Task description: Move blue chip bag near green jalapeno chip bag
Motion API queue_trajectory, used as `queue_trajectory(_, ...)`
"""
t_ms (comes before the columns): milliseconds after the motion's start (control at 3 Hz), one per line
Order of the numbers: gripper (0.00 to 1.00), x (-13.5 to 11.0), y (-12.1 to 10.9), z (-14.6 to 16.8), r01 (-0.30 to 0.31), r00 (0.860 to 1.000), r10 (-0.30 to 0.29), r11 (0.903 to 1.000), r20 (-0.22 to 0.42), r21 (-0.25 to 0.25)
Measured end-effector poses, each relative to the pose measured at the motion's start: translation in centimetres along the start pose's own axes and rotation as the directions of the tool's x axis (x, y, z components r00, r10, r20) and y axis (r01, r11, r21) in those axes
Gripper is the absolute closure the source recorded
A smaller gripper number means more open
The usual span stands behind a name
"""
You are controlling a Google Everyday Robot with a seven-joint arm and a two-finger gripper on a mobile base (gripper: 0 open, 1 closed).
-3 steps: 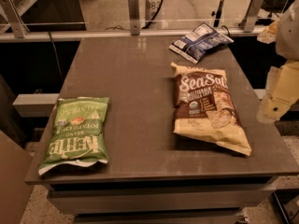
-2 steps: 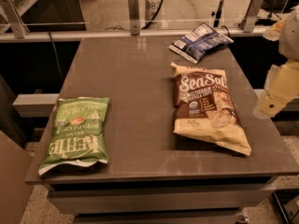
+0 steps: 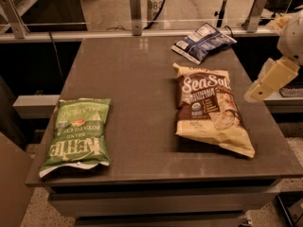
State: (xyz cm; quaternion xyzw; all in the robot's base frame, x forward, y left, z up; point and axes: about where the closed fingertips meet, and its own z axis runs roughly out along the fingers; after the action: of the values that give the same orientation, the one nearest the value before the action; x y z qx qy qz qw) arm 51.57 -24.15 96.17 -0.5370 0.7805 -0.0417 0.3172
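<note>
Camera view: you see a dark grey-brown table [image 3: 142, 79], its top smooth, matte and rectangular, with a faint sheen at the far edge. Beyond that edge runs a pale metal rail [image 3: 94, 33] with upright posts.

On the right half lies the large Sea Salt bag [image 3: 208, 108], brown above and cream below. It is puffed and creased, with a crimped top seam, and its lower corner points toward the near right edge of the table.

At the near left corner lies the green jalapeno chip bag [image 3: 78, 134]. It is flat, glossy and bright green, its white lettering reads upside down to you, and its bottom seam lies just short of the front edge.

The blue chip bag [image 3: 203, 42], the smallest of the three, rests at the far right of the table. It is crinkled navy foil with white label patches, lies at a slant, and is well apart from the green bag. The Sea Salt bag sits just in front of it.

The gripper [image 3: 253, 94], a cream, boxy plastic piece, hangs off the right edge beside the Sea Salt bag. It touches no bag and has hold of nothing. It is open.

Since the frame before, the gripper has edged in toward the table. All three bags lie as they did.
</note>
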Motion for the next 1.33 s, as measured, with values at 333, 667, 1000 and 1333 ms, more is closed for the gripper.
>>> queue_trajectory(333, 0.00, -0.1, -0.2, 0.7, -0.002, 1.000, 0.003, 1.0000, 0.012, -0.003)
queue_trajectory(667, 0.00, -0.4, -0.5, 2.0, -0.055, 0.998, 0.056, 0.9984, 0.037, -0.014)
queue_trajectory(1000, 0.00, -1.7, -1.3, 3.9, -0.120, 0.988, 0.121, 0.9927, 0.099, -0.009)
queue_trajectory(1333, 0.00, -3.0, -2.5, 5.4, -0.180, 0.969, 0.175, 0.9835, 0.177, 0.016)
